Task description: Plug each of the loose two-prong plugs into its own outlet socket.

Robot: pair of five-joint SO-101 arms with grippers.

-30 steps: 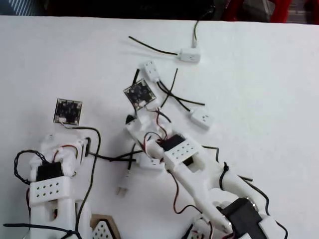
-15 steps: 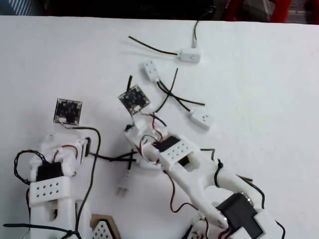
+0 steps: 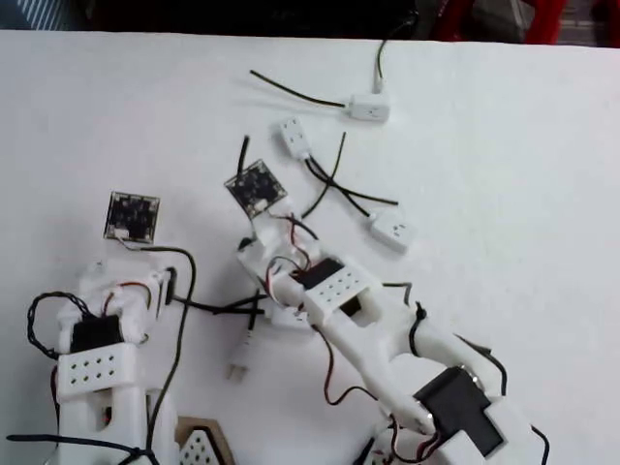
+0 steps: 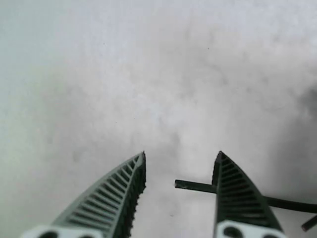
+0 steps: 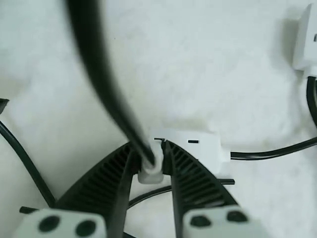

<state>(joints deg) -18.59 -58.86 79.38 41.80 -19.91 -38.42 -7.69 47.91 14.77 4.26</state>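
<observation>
Zero plugs confirmed seated, by my read. Three sockets lie face-up across the far half of the table, slots showing and nothing in them: far socket close to the far edge, second socket just nearer and toward the middle, third socket around mid-table, cords crossing between them. One spare plug lies loose by the near edge, between my two arms, prongs bare, untouched.

One plug in hand: my right gripper is clamped on the plug, its black cord rising out of the jaws. The plug body touches the edge of a socket. Slot marks show on that socket's face, so I judge the prongs not pushed home; can't tell for sure, and can't match this socket to the high view. So: one insertion in progress, the spare plug and the rest left to do.

Pose: right arm runs from the near right corner diagonally to the table's middle, wrist tipped down, gripper tucked under it. Left arm stands folded short by the near left corner, gripper pointing down. My left gripper is released, jaws spread over bare table, holding nothing. A cord end lies just beside one finger, not gripped.
</observation>
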